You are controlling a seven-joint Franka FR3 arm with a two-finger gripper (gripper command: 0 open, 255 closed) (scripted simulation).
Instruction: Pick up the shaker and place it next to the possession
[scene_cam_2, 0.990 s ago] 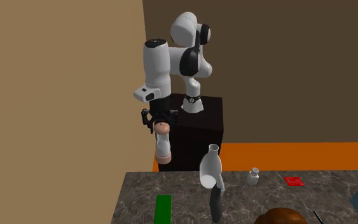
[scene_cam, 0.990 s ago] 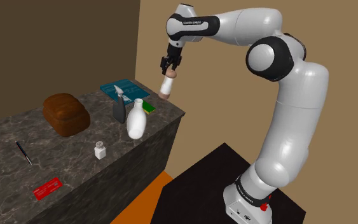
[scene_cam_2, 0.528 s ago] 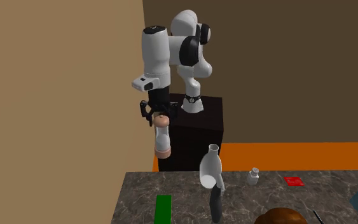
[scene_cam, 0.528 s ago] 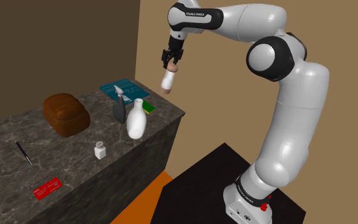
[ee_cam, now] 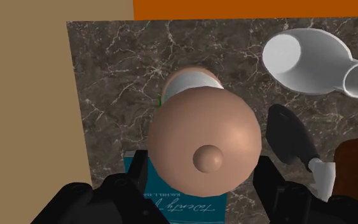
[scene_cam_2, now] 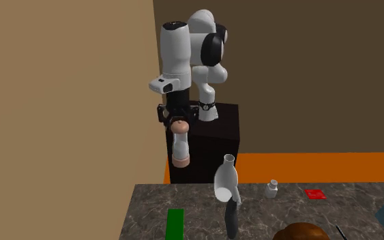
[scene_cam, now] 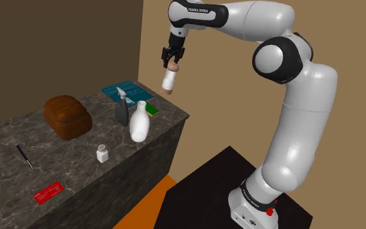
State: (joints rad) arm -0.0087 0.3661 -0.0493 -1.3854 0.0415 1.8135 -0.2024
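Shoulder view: the black gripper (scene_cam: 170,59) is clamped on the rounded tan cap of a tall white shaker (scene_cam: 169,80), which hangs upright in the air, clear of the marble counter (scene_cam: 6,136) and over its end by the tan wall (scene_cam: 194,123). In the wrist view the fingers (ee_cam: 269,184) press the cap from both sides, with a teal book (ee_cam: 171,200) and a white vase (ee_cam: 311,60) on the counter below

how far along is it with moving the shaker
Done: the fingers clasp the white shaker by its tan top, and it hangs clear above the counter's end. In hand: the carry, with the shaker in the air. Left: setting it down on the counter beside its target item.
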